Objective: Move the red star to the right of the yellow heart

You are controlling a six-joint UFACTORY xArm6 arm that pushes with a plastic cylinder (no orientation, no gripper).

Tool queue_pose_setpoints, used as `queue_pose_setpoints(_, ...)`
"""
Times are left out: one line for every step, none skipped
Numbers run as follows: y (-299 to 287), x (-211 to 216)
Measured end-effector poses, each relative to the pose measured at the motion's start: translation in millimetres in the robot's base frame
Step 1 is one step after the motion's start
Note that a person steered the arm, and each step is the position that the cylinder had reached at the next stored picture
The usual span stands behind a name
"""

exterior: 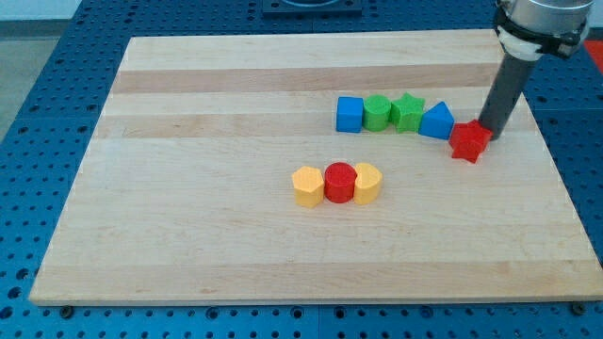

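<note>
Blue perforated plating framed the pale wooden worktop [188,235] on which the blocks were spread. No jaws were fitted; the arm ended in a dark rod, and its tip [489,133] was set against the upper right side of the red star [469,141], presumably so that a push would drive the star down and leftward. The star lay at the right end of a row formed by a blue cube [350,114], green cylinder [377,112], green star [408,111] and blue triangle [437,121]. The yellow heart [366,183] was seen well apart, beside a red cylinder [339,182] and an orange hexagon [307,185].
</note>
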State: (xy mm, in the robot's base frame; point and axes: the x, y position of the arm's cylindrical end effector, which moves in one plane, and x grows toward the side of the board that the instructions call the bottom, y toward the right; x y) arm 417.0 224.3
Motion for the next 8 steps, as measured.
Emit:
queue_pose_setpoints(0.0, 15.1)
queue_pose_setpoints(-0.6, 33.2)
queue_pose_setpoints(-0.9, 41.3)
queue_pose_setpoints(9.6, 28.0)
queue_pose_setpoints(12.3, 5.9)
queue_pose_setpoints(-0.3, 7.0)
queue_pose_setpoints(-19.0, 16.3)
queue_pose_setpoints(-20.9, 22.8)
